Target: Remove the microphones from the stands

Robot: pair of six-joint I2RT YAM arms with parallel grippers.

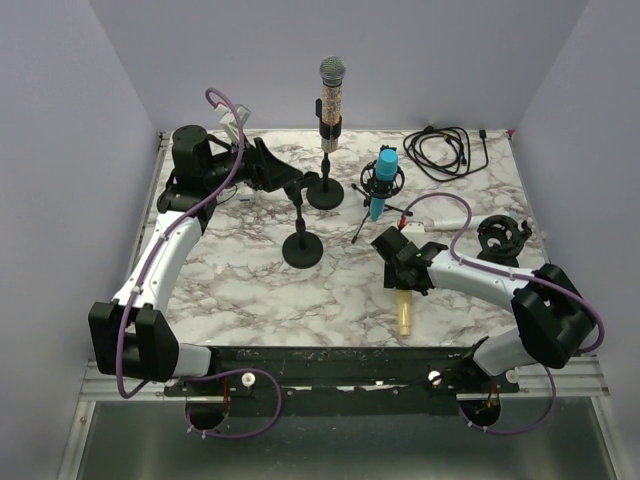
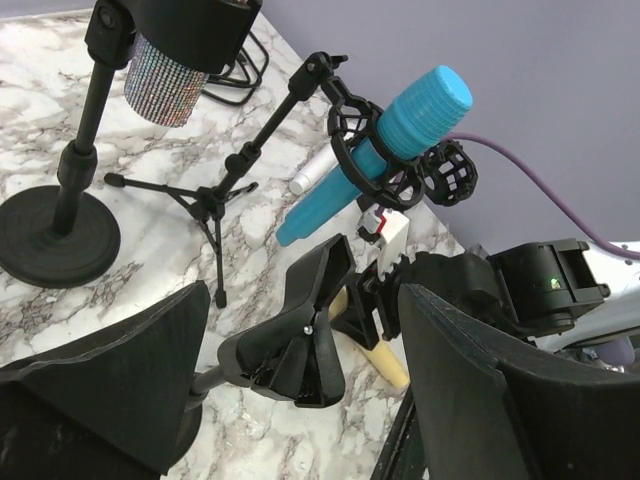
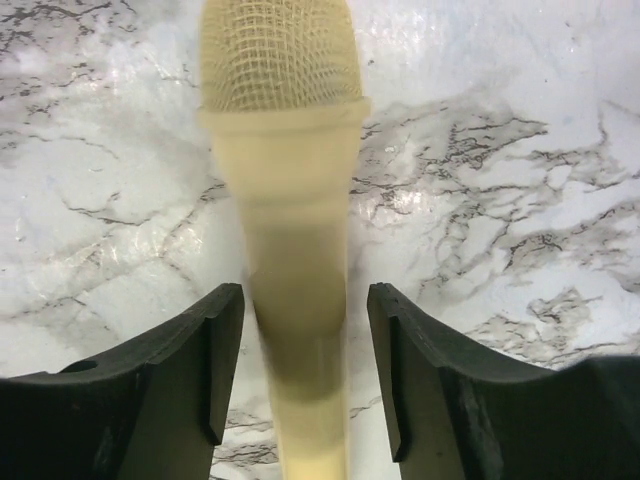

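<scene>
A cream-yellow microphone (image 1: 403, 312) lies flat on the marble table, near the front edge. My right gripper (image 1: 405, 281) hovers over the upper part of its handle, near the head. In the right wrist view the microphone (image 3: 290, 200) runs between the fingers of the right gripper (image 3: 305, 295), which is open, with a gap on each side. The black stand (image 1: 303, 245) rises from a round base, and its clip (image 2: 300, 340) is empty. My left gripper (image 2: 305, 300) is open around that clip, both fingers apart from it.
A glitter microphone (image 1: 331, 100) stands on a second round-base stand behind. A blue microphone (image 1: 383, 185) sits in a shock mount on a small tripod. A coiled black cable (image 1: 450, 150) lies at the back right, and a loose black shock mount (image 1: 503, 235) at the right.
</scene>
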